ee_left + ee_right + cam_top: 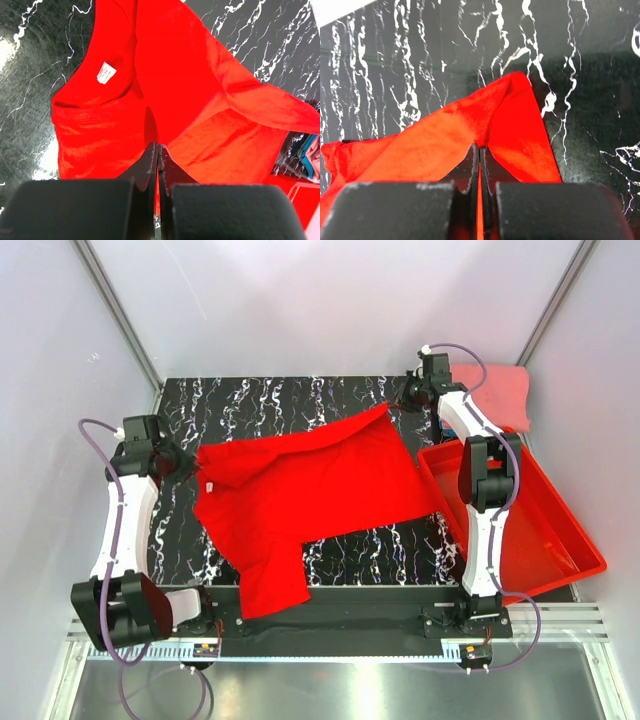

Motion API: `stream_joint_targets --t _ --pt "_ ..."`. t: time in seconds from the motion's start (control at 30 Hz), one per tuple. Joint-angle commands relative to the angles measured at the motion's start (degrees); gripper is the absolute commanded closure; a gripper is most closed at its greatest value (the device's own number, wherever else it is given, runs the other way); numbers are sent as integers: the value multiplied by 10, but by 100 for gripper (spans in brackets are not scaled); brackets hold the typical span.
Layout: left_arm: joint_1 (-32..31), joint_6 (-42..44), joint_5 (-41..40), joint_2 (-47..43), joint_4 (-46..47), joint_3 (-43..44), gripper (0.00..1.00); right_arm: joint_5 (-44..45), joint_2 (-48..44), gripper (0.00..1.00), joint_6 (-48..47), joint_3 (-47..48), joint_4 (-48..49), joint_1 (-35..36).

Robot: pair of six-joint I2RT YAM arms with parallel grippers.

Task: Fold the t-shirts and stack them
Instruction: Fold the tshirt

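**Red t-shirt pinched at two edges, spread across the marble table**

From the top external camera, the red t-shirt [310, 495] lies mostly flat in the middle of the frame on the black, white-veined table [280, 400]. It is soft matte cloth with shallow creases. One sleeve hangs toward the lower centre, reaching the table's near edge. The left gripper [185, 465] sits at the shirt's left edge by the collar. The right gripper [400, 395] meets the shirt's pointed upper right corner. A rigid, glossy red rectangular bin [590, 560] sits at the right of the table. A salmon-pink t-shirt [505, 390] lies in the upper right corner behind it.

In the left wrist view, the left gripper [158, 146] has its dark fingers pressed together, with red cloth clamped between them. The shirt [190, 90] fills most of the frame. A small white label [105, 73] shows inside the curved collar at upper left.

In the right wrist view, the right gripper [480, 147] is likewise closed on the fabric. The shirt [470, 120] rises into a tented, triangular peak at centre. Shiny marble [420, 60] fills the upper half of the frame.
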Motion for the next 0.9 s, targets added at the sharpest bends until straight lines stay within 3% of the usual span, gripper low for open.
stream_joint_targets --t 0.0,0.47,0.87 --pt "2 -3 10 -35 1 -26 100 15 -40 100 -6 -15 11 -3" --pt "-2 -2 53 -90 25 -154 100 21 -39 100 -4 -74 34 -2" --pt "-2 16 12 -79 13 -137 100 14 -50 100 -5 -49 14 -2"
